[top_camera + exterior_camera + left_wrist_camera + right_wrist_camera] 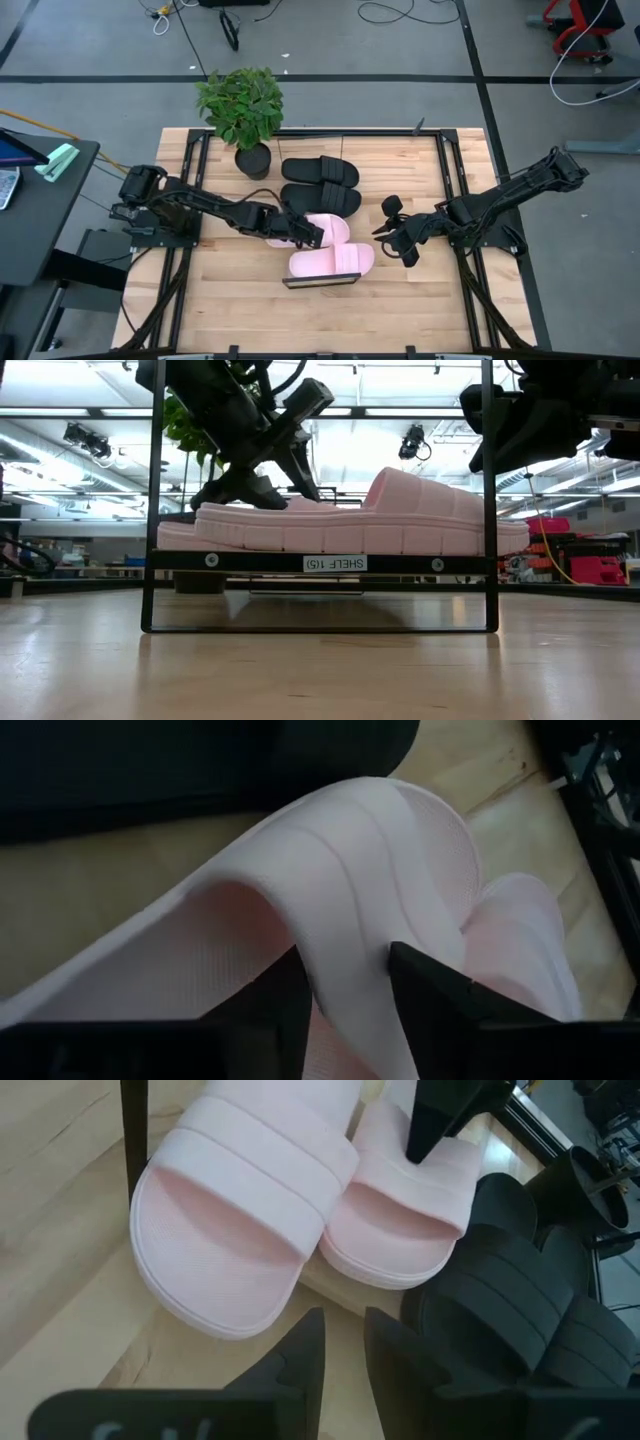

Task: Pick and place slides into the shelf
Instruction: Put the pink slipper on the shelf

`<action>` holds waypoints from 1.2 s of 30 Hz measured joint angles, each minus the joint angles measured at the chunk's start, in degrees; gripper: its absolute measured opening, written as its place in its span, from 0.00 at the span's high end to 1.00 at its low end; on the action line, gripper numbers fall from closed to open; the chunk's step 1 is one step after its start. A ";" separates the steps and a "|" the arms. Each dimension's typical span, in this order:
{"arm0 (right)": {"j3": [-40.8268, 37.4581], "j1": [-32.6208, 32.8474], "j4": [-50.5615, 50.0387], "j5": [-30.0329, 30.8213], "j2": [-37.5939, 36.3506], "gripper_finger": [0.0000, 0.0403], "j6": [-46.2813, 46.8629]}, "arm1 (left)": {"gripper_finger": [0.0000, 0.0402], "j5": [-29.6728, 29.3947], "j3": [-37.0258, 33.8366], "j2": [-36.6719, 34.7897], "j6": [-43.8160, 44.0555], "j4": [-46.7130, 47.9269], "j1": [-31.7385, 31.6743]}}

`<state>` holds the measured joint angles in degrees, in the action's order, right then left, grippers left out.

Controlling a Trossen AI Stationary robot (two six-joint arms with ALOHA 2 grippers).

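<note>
1. Standing by the table, I see four slides on the low shelf (322, 282). Two pink slides sit near the end with the label. Two black slides (320, 171) lie side by side behind them, close to a potted plant (243, 108).
2. One pink slide (332, 262) lies flat at the very front. The other pink slide (322, 229) is just behind it, touching it.
3. I think the slides are light and squishy, like foam. The wide strap bends easily and looks a bit bumpy, so it should not slip much. The strap is the best place to grab, since fingers can go over and under it.
4. The left gripper (306, 232) is at the second pink slide. Its fingers (440, 990) sit on both sides of the strap, partly apart. I cannot tell if they are squeezing it or letting go.
5. The right gripper (392, 232) hangs in the air beside the shelf, near the pink toes. Its fingers (300, 1350) have a small gap between them and hold nothing.
</note>
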<state>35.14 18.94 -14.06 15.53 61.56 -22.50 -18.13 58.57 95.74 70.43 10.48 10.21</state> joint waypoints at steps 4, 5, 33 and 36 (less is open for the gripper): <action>0.00 0.00 0.00 0.00 0.00 0.80 0.00 | 0.62 0.51 0.07 1.95 -0.60 -0.26 -0.17; 0.00 0.00 0.01 0.00 0.00 0.80 0.00 | 0.62 1.18 0.15 2.63 -0.60 -0.67 -0.18; 0.00 -0.02 0.17 -0.24 0.00 0.80 -0.24 | 0.64 7.70 -0.15 0.44 -5.90 -6.44 -0.40; 0.00 -0.02 0.17 -0.23 0.00 0.80 -0.21 | 0.64 9.15 -0.07 0.34 -3.02 -4.22 -1.03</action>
<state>35.14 18.92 -13.89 15.30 61.56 -22.71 -8.98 58.50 96.07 67.41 6.25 9.18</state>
